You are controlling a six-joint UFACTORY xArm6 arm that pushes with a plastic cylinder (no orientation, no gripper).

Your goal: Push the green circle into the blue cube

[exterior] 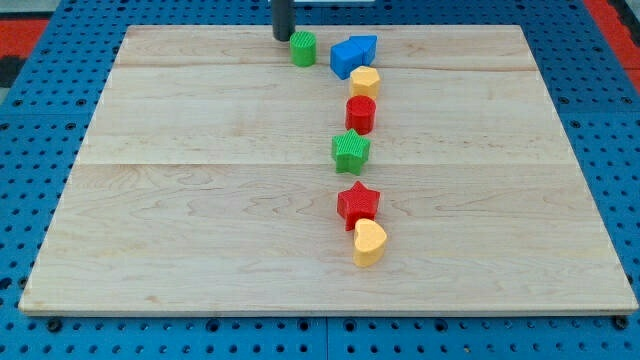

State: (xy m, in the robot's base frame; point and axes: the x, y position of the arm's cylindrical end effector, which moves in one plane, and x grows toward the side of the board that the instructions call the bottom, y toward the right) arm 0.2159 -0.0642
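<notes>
Closest to me sits a yellow heart, then a red star, a green star and a red cylinder. Far back, the green circle waits just left of the blue cube. My tip is right beside the circle's left. There are no jaws, only a rod. An off-centre push could slide the circle past the cube.

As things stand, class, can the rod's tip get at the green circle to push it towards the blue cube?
Probably yes. My tip sits just at the view's left of the green circle, nothing between them, and the blue cube lies on the circle's far side, so a push rightward looks open.
</notes>
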